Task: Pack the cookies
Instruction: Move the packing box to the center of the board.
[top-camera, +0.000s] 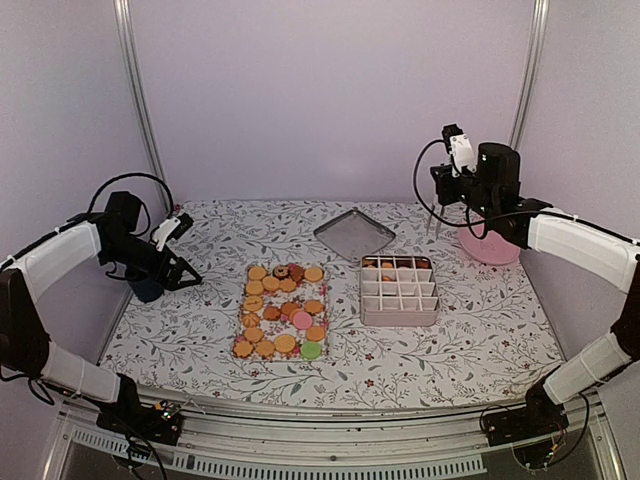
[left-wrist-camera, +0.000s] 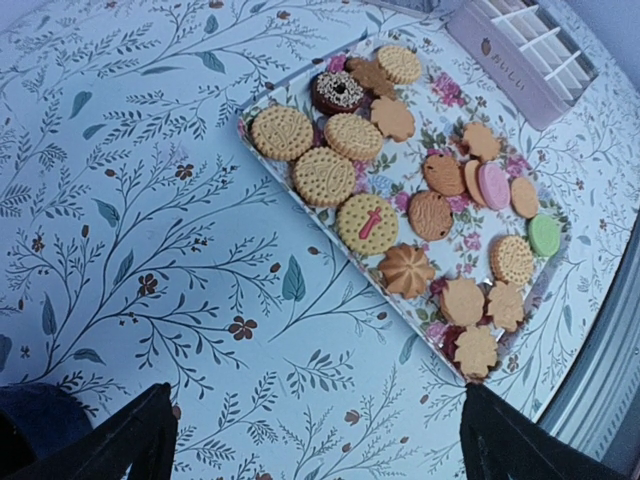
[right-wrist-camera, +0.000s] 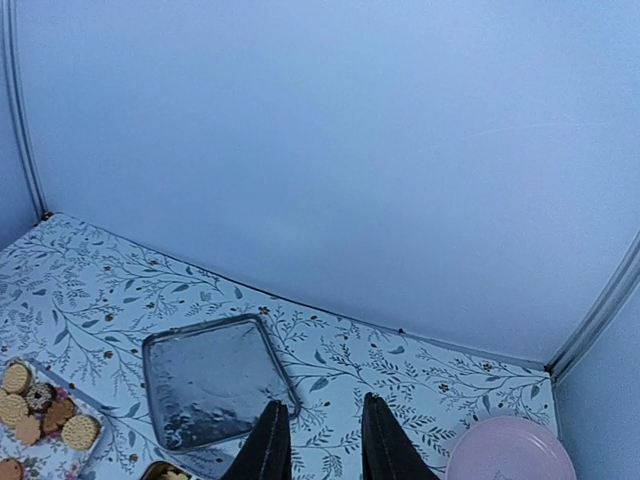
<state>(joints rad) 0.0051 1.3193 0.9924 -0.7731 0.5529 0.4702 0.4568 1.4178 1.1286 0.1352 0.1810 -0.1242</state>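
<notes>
The cookies lie spread on a flowered tray at the table's middle: mostly golden rounds, with a pink one, a green one and a dark one. In the left wrist view the cookies fill the upper right. My left gripper hovers left of the tray, open wide, with only tablecloth between its fingers. A divided box stands right of the tray, with a few cookies in its back cells. My right gripper hangs raised behind the box, its fingers a little apart and holding nothing.
A shiny metal lid lies behind the tray and box, just left of the right fingers in the right wrist view. A pink plate sits at the back right. Enclosure walls rise behind and at both sides.
</notes>
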